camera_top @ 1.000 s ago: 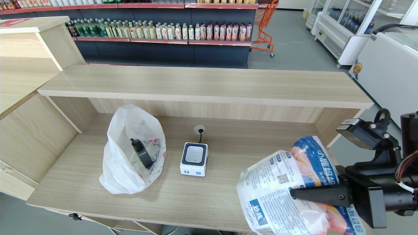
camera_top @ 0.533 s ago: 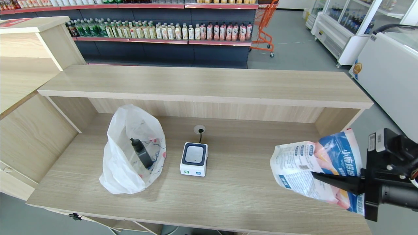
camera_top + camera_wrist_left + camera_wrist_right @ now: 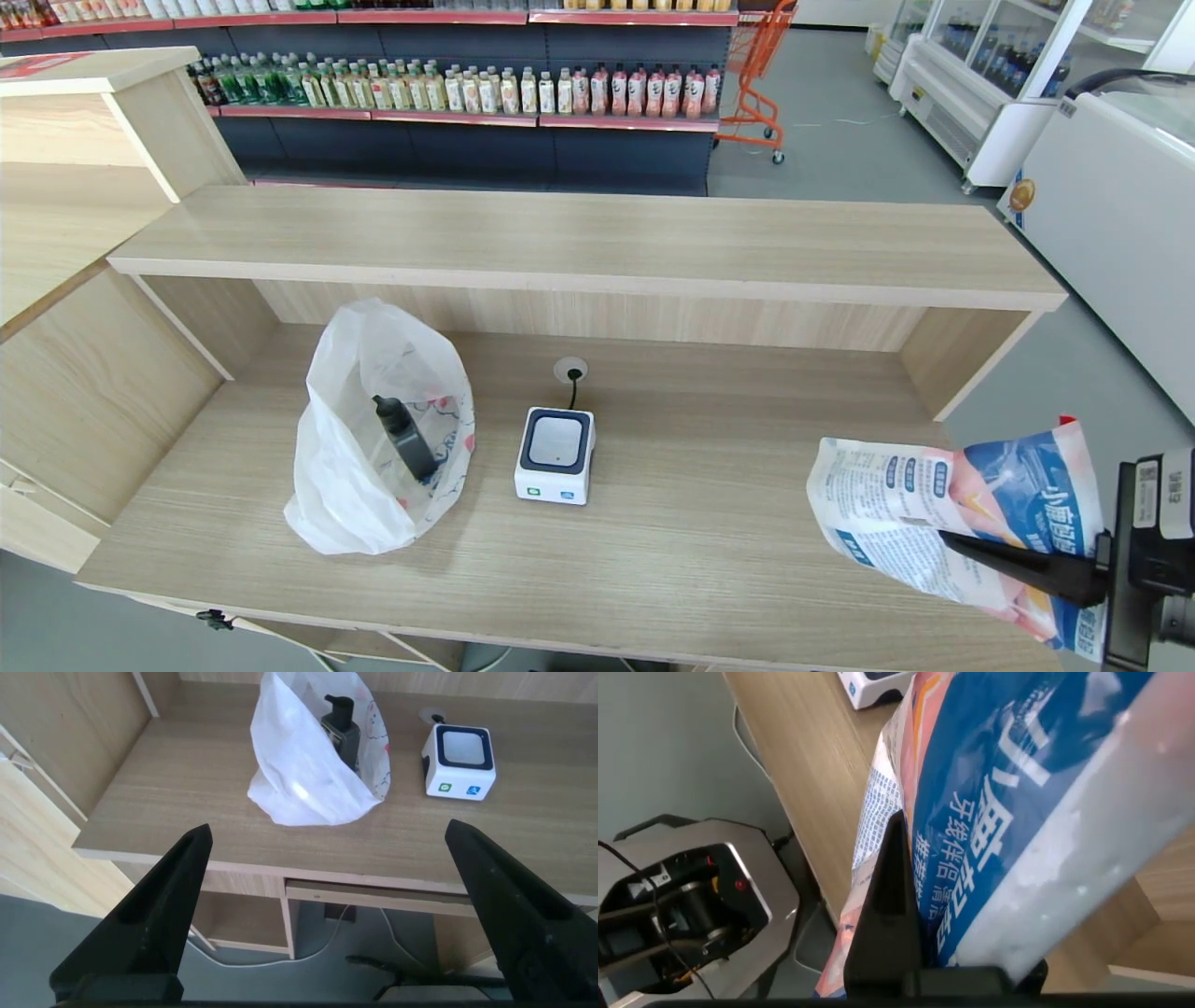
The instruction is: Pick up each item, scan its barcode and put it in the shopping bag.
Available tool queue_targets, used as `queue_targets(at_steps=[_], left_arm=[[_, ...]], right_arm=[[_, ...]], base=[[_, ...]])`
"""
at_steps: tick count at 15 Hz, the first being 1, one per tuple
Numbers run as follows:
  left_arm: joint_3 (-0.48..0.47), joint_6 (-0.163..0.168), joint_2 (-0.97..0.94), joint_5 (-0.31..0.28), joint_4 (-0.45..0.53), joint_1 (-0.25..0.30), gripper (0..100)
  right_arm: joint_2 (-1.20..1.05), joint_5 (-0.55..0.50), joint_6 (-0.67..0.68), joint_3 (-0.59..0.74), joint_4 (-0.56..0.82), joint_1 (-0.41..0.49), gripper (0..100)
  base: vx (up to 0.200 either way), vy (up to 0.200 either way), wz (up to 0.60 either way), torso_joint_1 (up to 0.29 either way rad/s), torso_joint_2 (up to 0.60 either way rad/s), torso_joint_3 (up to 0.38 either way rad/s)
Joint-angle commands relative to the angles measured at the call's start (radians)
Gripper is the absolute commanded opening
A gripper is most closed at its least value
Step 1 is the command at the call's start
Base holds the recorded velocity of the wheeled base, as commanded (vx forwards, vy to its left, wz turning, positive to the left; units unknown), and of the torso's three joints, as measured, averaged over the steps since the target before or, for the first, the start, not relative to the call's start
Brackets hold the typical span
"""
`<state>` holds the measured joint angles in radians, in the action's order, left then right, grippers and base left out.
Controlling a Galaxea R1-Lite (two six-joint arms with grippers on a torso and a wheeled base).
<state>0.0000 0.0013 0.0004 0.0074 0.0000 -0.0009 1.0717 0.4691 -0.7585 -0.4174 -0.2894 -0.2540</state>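
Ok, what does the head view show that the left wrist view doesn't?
Extra in the head view: the dental floss packet clamped in the right gripper, and shelves of bottles. Extra in the left wrist view: the left gripper, open, in front of the counter. Shared: the shopping bag with a dark bottle inside, the scanner, the counter.

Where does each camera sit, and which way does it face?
Head view: up top, looking down at pale wooden counter, white plastic shopping bag, white square barcode scanner; right pincer grips blue-and-white printed packet.
Left wrist view: off the counter's near edge, facing bag and scanner; left pincer open.
Right wrist view: against the packet; one black finger shows.
Shared: all three show the scanner.
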Motion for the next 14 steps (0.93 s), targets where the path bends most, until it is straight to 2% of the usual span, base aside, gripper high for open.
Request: queue_targets(at_steps=[1,4,10,14], left_arm=[[0.000,0.000,0.000,0.000,0.000,0.001,100],[0.000,0.006,0.000,0.000,0.000,-0.001,100],[0.000,0.008,0.000,0.000,0.000,0.001,100],[0.000,0.008,0.000,0.000,0.000,0.001,100]], right_arm=[[-0.021,0.002,0.002,0.003,0.001,-0.002,0],[-0.029,0.009,0.030,0.008,0.001,-0.004,0],[-0.036,0.025,0.209,0.003,-0.001,-0.008,0],[-0.026,0.023,0.251,0.006,-0.001,-0.005,0]], base=[[0.000,0.000,0.00,0.000,0.00,0.000],[0.000,0.000,0.00,0.000,0.00,0.000],[0.000,0.200,0.00,0.004,0.01,0.005],[0.000,0.200,0.00,0.001,0.01,0.000]])
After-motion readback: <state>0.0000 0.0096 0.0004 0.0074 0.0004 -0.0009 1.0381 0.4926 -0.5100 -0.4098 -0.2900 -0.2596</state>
